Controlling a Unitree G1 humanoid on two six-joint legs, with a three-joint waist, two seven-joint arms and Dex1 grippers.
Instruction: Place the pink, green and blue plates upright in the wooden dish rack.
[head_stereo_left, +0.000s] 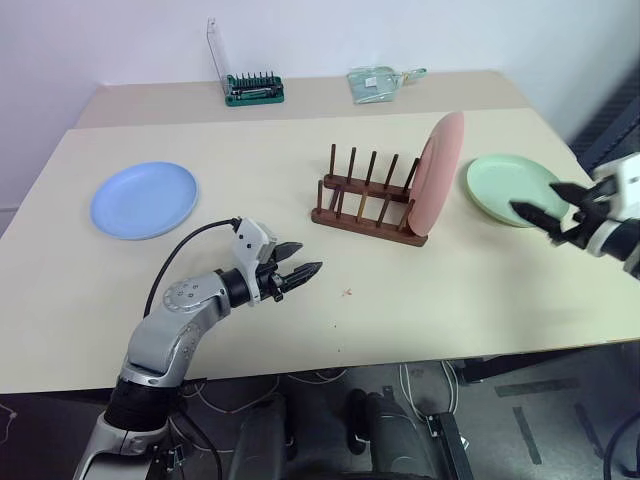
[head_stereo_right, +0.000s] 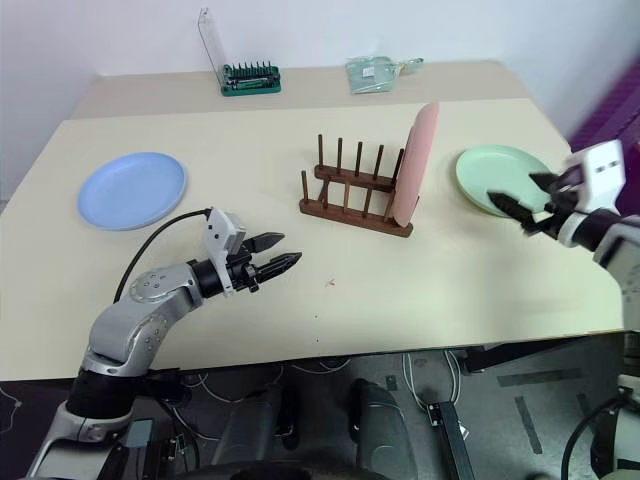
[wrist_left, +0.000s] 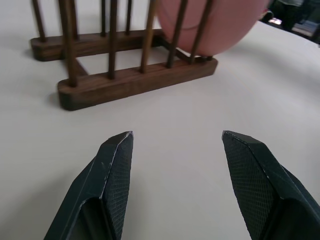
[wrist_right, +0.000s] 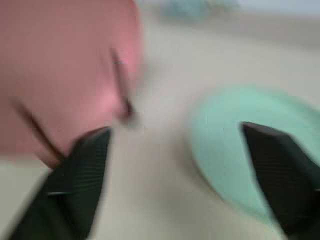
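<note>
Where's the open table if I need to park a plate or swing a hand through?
Widest bare patch: between the blue plate and the wooden dish rack, running to the near edge around the left hand. Another strip lies behind the rack. Tight spot: by the green plate, where the open right hand hovers.

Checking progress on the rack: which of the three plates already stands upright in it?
The round pink plate, on edge between the dark wooden dish rack's pegs; the green and blue plates lie flat.

Pink plate (head_stereo_left: 438, 172) upright in the wooden dish rack (head_stereo_left: 366, 197); green plate (head_stereo_left: 508, 189) and blue plate (head_stereo_left: 144, 199) lie flat.
</note>
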